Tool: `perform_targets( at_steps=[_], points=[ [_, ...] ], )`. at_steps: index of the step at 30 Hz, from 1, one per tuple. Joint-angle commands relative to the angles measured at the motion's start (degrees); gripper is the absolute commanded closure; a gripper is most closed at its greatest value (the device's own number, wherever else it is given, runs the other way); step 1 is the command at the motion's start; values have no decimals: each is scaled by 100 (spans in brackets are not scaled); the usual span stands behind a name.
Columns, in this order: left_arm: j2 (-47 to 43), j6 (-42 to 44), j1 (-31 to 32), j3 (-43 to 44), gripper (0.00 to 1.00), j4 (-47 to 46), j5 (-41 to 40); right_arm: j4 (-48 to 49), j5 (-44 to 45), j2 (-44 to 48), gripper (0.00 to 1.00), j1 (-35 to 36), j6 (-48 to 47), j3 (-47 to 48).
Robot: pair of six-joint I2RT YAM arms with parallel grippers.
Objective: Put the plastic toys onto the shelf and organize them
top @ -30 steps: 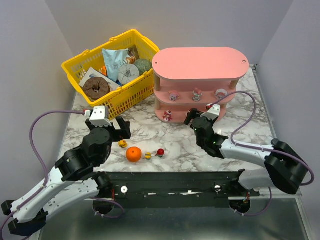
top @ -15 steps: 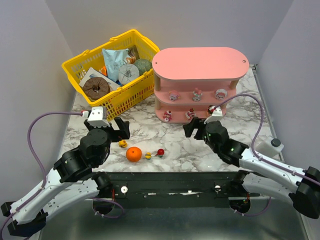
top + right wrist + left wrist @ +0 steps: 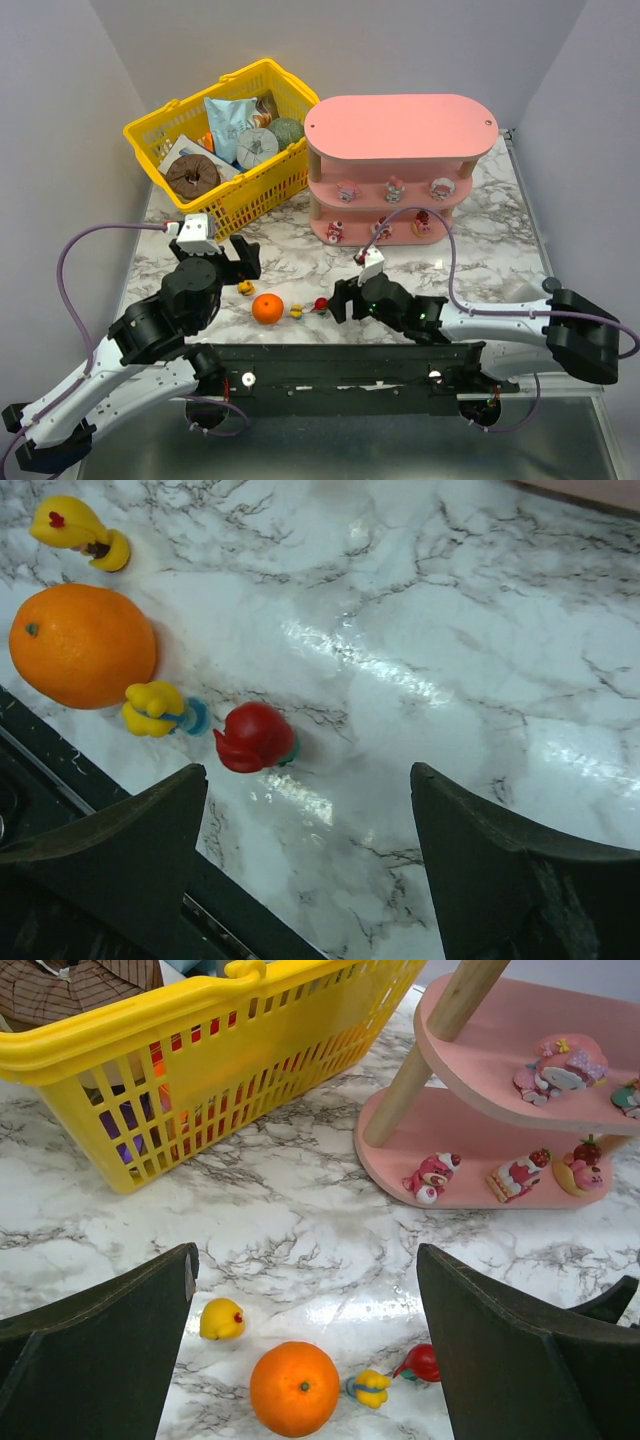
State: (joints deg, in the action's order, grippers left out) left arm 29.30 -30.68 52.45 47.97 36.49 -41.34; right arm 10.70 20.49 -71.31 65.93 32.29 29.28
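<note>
The pink shelf (image 3: 400, 130) stands at the back right, with three plastic toys on its middle board and three on its bottom board (image 3: 470, 1130). Three more toys lie on the marble near the front: a yellow one (image 3: 245, 288), a yellow-and-blue one (image 3: 296, 312) and a red one (image 3: 321, 303). My right gripper (image 3: 340, 298) hangs open just right of the red toy (image 3: 255, 737), which lies ahead of its left finger. My left gripper (image 3: 305, 1260) is open and empty above the yellow toy (image 3: 221, 1319).
An orange ball (image 3: 267, 309) lies between the yellow toys, close to the yellow-and-blue one (image 3: 158, 709). A yellow mesh basket (image 3: 150, 140) of packaged goods stands at the back left, close to the shelf's left end. The black base rail (image 3: 340, 365) runs along the near edge.
My right arm has drawn back from the shelf's bottom board, toward the near left, to the red toy. A red-topped toy now stands at that board's right end. The left arm has not moved.
</note>
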Motion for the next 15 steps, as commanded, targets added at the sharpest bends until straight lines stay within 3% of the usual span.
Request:
perform_targets(
  at_steps=[1,15],
  points=[
    [-38,-26,-41,-50,1,-28,82,459,648,-549,13,367,382,358],
    [-47,-17,-41,-59,1,-10,56,-147,1010,-1693,21,587,1261,1150]
  ],
)
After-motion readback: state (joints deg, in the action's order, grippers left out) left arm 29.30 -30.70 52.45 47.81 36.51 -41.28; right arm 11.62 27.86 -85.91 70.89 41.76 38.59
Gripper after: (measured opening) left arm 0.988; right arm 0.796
